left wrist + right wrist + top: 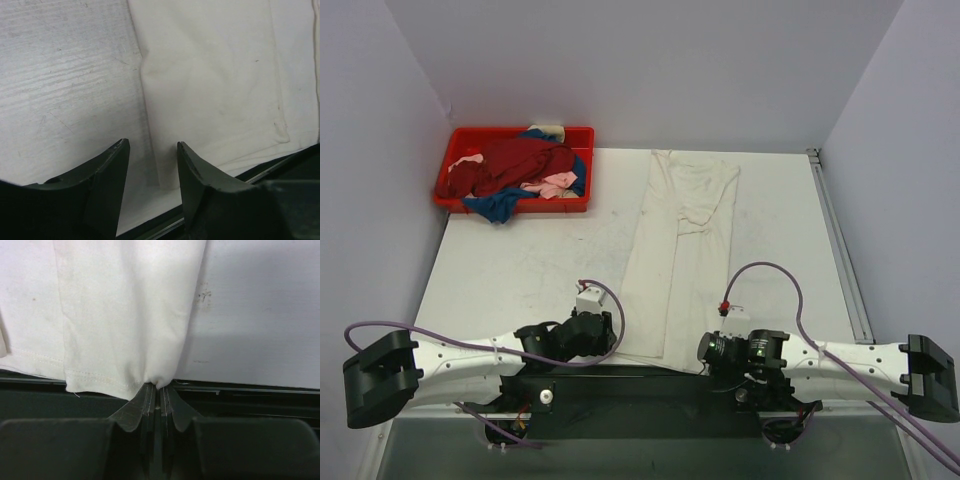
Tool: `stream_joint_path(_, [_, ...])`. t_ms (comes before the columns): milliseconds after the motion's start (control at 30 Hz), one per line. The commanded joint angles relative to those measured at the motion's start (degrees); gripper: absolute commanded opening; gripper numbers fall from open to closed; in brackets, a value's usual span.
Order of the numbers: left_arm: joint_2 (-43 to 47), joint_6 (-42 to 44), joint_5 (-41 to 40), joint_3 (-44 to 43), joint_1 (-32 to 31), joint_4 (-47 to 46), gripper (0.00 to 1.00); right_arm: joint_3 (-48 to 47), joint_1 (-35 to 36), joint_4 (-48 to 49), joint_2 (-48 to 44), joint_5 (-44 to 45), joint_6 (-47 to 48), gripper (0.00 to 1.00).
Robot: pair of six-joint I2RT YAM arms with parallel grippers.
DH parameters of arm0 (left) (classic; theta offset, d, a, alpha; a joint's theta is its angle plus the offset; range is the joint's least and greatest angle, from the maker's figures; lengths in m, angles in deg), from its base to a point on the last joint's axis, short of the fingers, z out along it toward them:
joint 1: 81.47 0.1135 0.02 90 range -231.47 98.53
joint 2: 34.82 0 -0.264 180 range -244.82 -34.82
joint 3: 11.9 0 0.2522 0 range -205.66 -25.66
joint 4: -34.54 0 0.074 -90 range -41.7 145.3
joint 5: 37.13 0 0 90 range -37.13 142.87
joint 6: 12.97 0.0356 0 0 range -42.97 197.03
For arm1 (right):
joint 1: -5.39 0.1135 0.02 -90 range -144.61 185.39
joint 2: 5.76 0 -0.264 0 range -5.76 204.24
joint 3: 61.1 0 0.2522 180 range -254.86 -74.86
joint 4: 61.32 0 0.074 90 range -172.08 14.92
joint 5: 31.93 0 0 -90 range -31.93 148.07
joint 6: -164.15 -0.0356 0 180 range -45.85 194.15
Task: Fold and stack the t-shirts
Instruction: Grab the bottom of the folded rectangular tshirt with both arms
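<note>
A large cream-white t-shirt [680,250] lies in the middle of the table, folded lengthwise into a long strip, its hem at the near edge. My right gripper [159,386] is shut on the hem's near right corner [160,377]. My left gripper [151,144] stands open at the near left corner. Its fingers straddle the left edge of the cloth [210,90] without pinching it. In the top view both grippers sit low at the strip's near end, left [612,335] and right [705,347]. The dark red [525,160], blue [500,207] and pale pink [558,185] t-shirts lie heaped together.
The heap fills a red plastic tray [582,140] at the back left corner. A metal rail [840,250] runs along the table's right side. The dark near edge [250,390] lies just under both grippers. White walls close in the back and sides.
</note>
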Motion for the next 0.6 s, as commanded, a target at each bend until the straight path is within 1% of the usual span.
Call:
stream_joint_path(0, [-0.1, -1.9, 3.0, 1.3, -0.6, 0.1, 0.51, -2.6, -1.1, -2.9, 0.2, 4.9, 1.4, 0.0])
stream_joint_path(67, [-0.1, -2.4, 3.1, 1.9, -0.8, -0.1, 0.48, -2.9, -1.4, -3.0, 0.9, 4.8, 1.6, 0.0])
stream_joint_path(100, [-0.1, -2.7, 3.1, 2.0, -0.7, -0.1, 0.44, -3.0, -1.5, -3.0, 1.1, 4.7, 1.7, 0.0])
stream_joint_path(200, [0.0, -3.0, 3.7, 2.4, -0.7, -0.2, 0.4, -3.2, -1.8, -3.0, 1.9, 4.6, 2.1, 0.0])
stream_joint_path(333, [0.1, -3.6, 4.3, 2.7, -1.0, -0.3, 0.39, -3.4, -2.1, -3.0, 1.9, 4.6, 2.4, 0.0])
stream_joint_path(567, [1.0, -4.7, 4.9, 3.4, -1.3, 1.0, 0.33, -3.4, -2.4, -3.0, 1.4, 4.7, 2.8, 0.0])
